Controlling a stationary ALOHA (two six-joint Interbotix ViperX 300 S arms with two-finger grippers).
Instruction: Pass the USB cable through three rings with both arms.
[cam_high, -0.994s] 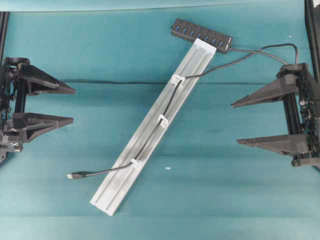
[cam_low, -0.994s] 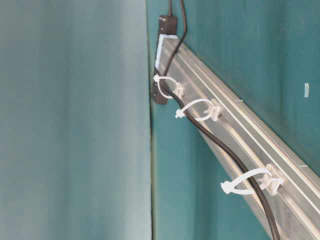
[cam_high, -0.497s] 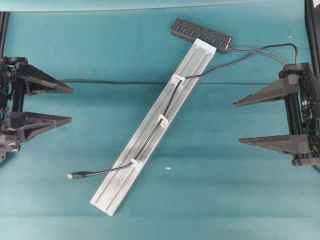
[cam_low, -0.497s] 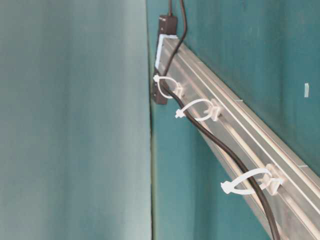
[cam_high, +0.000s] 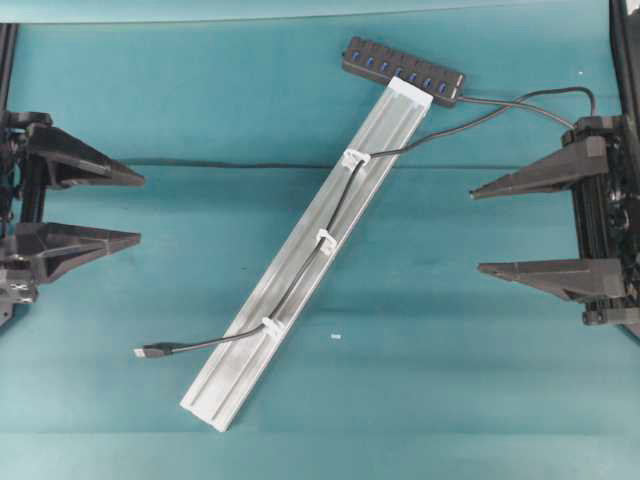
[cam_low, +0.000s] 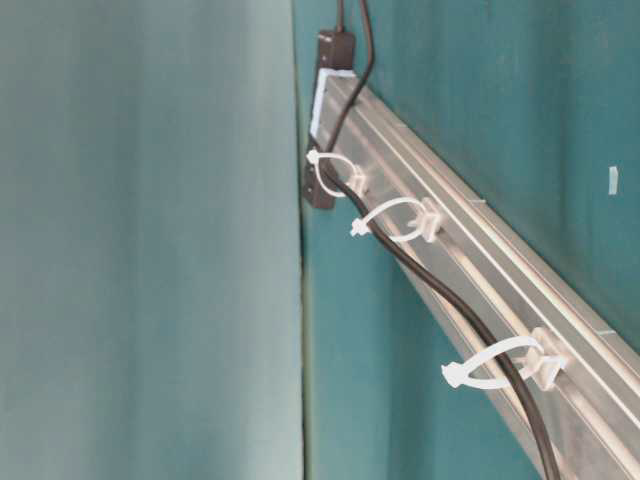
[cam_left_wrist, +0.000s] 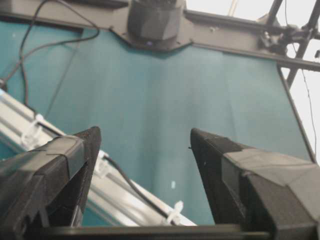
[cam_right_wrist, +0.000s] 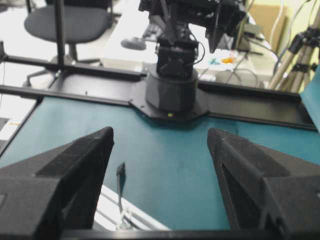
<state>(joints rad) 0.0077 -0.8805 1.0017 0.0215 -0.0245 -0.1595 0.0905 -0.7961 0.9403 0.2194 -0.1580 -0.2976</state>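
Observation:
The dark USB cable (cam_high: 340, 203) lies along the silver rail (cam_high: 225, 395) and runs through all three rings (cam_high: 356, 158) (cam_high: 325, 240) (cam_high: 270, 325). Its metal-tipped plug (cam_high: 145, 352) rests on the mat left of the rail's lower end. My left gripper (cam_high: 141, 210) stands open at the far left, well away from the rail. At the far right my right gripper (cam_high: 476, 230) is open too, with nothing between its fingers. In the table-level view the cable (cam_low: 440, 290) passes under each white loop (cam_low: 395, 220). The wrist views show open grippers (cam_left_wrist: 144, 132) (cam_right_wrist: 160, 131) and parts of the rail and cable.
A black USB hub (cam_high: 403, 70) lies across the rail's top end, and its lead curves off toward the right arm. A tiny white scrap (cam_high: 336, 337) sits on the teal mat right of the rail. The opposite arm's base (cam_right_wrist: 170, 95) stands at the table's far edge.
My right gripper has drawn back a little toward its own side, away from the rail. The cable, plug and rail have not moved.

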